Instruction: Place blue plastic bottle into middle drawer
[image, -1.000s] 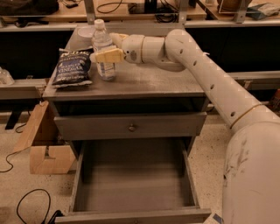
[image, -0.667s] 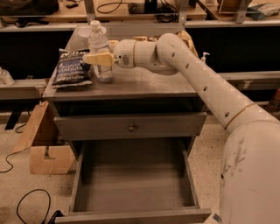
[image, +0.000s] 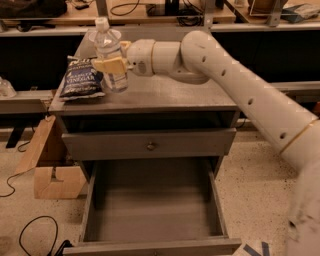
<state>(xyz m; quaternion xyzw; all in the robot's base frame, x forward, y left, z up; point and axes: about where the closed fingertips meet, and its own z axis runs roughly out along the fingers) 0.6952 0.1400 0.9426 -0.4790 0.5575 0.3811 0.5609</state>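
Note:
The blue plastic bottle (image: 111, 50), clear with a white cap, is upright and leaning slightly at the back left of the cabinet top (image: 170, 95). My gripper (image: 112, 67) reaches in from the right and is shut on the bottle's middle; a yellowish finger (image: 105, 65) crosses in front of it. The bottle's base is at or just above the top, next to the chip bag. The middle drawer (image: 90, 200) is pulled wide open below, near the floor, and its flat grey floor is bare.
A dark blue chip bag (image: 81, 80) lies on the cabinet's left edge, touching the bottle. A closed drawer front with a round knob (image: 149, 146) sits above the open drawer. A cardboard box (image: 50, 170) and cables lie on the floor at left.
My gripper and the bottle have moved a little to the left together, closer to the chip bag. The open drawer has not moved.

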